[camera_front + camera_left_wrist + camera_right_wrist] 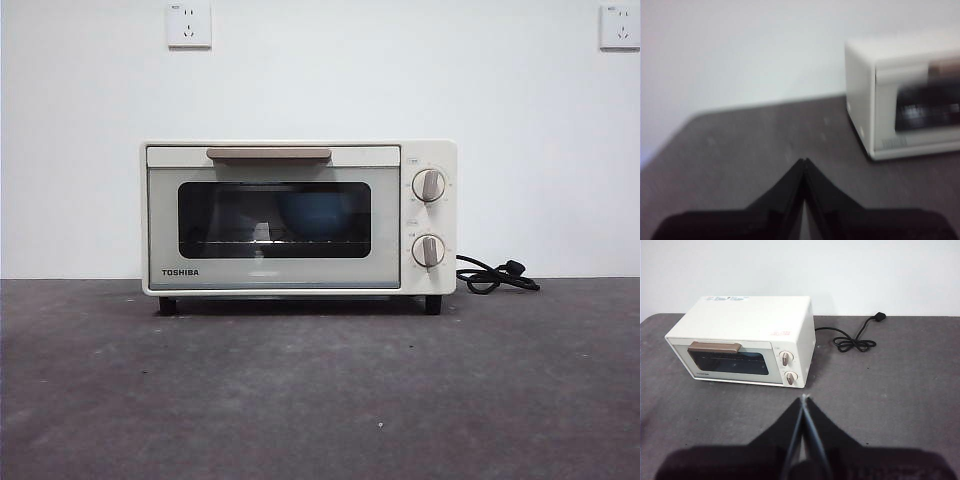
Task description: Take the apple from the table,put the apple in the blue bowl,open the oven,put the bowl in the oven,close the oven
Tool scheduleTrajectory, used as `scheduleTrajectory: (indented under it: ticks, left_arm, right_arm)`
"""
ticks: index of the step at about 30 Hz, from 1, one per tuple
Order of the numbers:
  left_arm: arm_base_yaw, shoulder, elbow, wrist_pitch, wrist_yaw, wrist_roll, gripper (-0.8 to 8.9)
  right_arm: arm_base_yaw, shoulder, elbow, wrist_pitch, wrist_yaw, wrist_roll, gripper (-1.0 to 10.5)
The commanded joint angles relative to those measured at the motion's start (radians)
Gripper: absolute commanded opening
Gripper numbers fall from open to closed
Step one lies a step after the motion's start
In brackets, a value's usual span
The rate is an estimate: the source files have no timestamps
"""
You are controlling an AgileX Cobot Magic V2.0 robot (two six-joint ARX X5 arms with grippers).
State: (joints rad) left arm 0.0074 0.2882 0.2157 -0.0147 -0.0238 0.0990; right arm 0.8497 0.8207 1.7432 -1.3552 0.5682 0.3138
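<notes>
The cream-white oven (298,217) stands on the dark grey table (320,390) with its door closed. Through the dark glass the blue bowl (310,213) shows dimly on the rack inside. The apple is not visible; it cannot be told whether it lies in the bowl. The oven (742,340) also shows in the right wrist view, and its left end (900,100) shows blurred in the left wrist view. My left gripper (804,162) is shut and empty, held over the table left of the oven. My right gripper (803,399) is shut and empty, held high above the table in front of the oven.
The oven's black cord (495,275) lies coiled on the table to its right, seen too as the cord (852,340) in the right wrist view. Two wall sockets (189,24) sit high on the white wall behind.
</notes>
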Motion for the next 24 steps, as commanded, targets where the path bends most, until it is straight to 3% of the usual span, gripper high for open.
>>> scheduleTrajectory:
  ticks: [1,8,15,18,24]
  left_arm:
    - [0.003,-0.051,-0.077,0.012,0.109,-0.016,-0.04]
    - [0.003,-0.178,-0.209,0.003,0.124,-0.021,-0.04]
    - [0.002,-0.285,-0.208,-0.158,-0.028,-0.031,-0.04]
    - [0.0,-0.284,-0.208,-0.157,-0.028,-0.027,-0.04]
    - [0.0,-0.283,-0.208,-0.148,-0.012,-0.097,-0.04]
  right_arm:
    - [0.001,0.002,-0.007,-0.023,0.001,-0.006,0.0]
    - [0.001,0.002,-0.007,-0.023,0.002,-0.006,0.0]
    - [0.001,0.005,-0.007,-0.023,0.002,-0.006,0.0]
    - [0.001,0.007,-0.007,-0.023,0.001,-0.006,0.0]
    - [0.001,0.008,-0.007,-0.023,0.001,-0.006,0.0]
